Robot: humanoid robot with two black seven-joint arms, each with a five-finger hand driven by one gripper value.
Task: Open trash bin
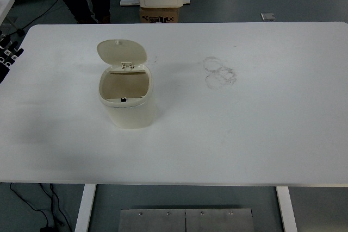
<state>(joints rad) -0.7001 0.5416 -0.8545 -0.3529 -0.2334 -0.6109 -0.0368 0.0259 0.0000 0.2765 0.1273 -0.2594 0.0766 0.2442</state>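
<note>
Looking down, I log one cream trash bin on the table's left half, lid tipped up at the back, mouth open. Left hand barely visible at the left edge; fingers' state I cannot tell. Risk: a nudge could drop the lid shut. No readable labels.

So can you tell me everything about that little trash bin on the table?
The trash bin is small, cream-coloured and looks like smooth plastic, with rounded corners. Its lid is flipped up and back on a hinge at the far rim, standing nearly upright, so the bin is open. Inside looks tan and empty as far as can be seen. A small dark catch sits at the near rim. It stands upright on the white table, left of the middle. Nothing else touches it.
</note>
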